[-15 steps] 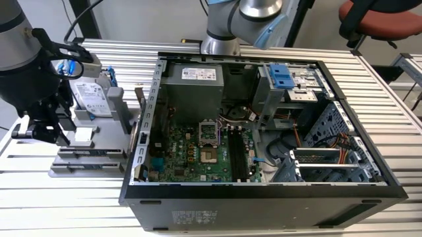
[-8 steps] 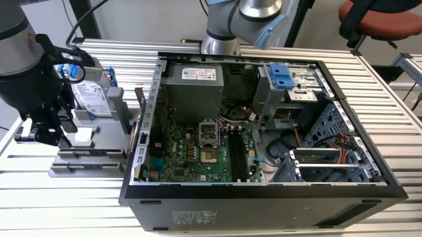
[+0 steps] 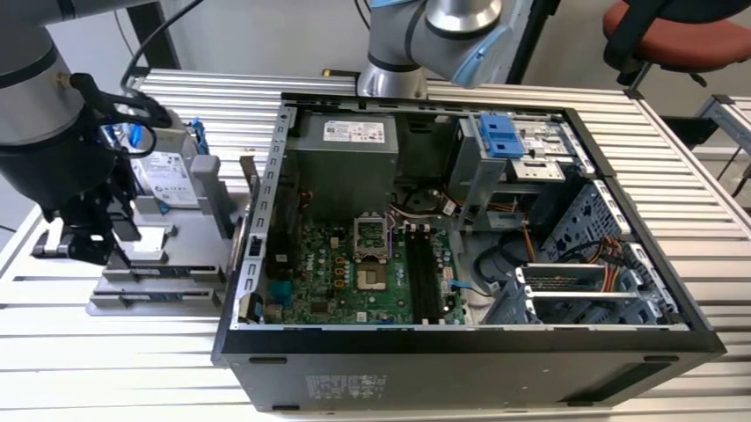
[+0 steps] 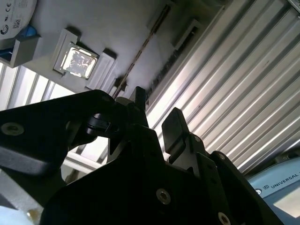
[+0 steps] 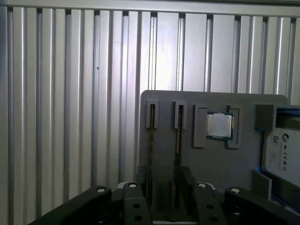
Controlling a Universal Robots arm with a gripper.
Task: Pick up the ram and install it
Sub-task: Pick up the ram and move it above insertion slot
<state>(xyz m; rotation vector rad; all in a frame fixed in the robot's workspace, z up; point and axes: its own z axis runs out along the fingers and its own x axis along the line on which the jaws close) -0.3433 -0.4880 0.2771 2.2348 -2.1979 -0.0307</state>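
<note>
Two thin dark ram sticks stand on edge in side-by-side slots of a grey holder [image 5: 220, 168]. One ram [image 5: 151, 145] and the other [image 5: 178, 145] show in the first wrist view; the nearer ram [image 4: 140, 51] shows as a slim line in the second wrist view. My black gripper [image 4: 157, 112] hangs above the slot end of the holder, open, with nothing between its fingers [image 5: 131, 190]. In the exterior view the gripper [image 3: 91, 251] is at the left, over the holder [image 3: 158, 294]. The motherboard's long black memory slots [image 3: 423, 272] lie inside the open computer case [image 3: 470, 338].
On the same holder sit a small square silver-topped chip [image 5: 219, 125] and a hard drive in a blue frame [image 3: 164, 176]. A second arm's base [image 3: 393, 79] stands behind the case. The ribbed metal table [image 3: 105, 369] surrounds everything; a chair [image 3: 681, 35] is at the back right.
</note>
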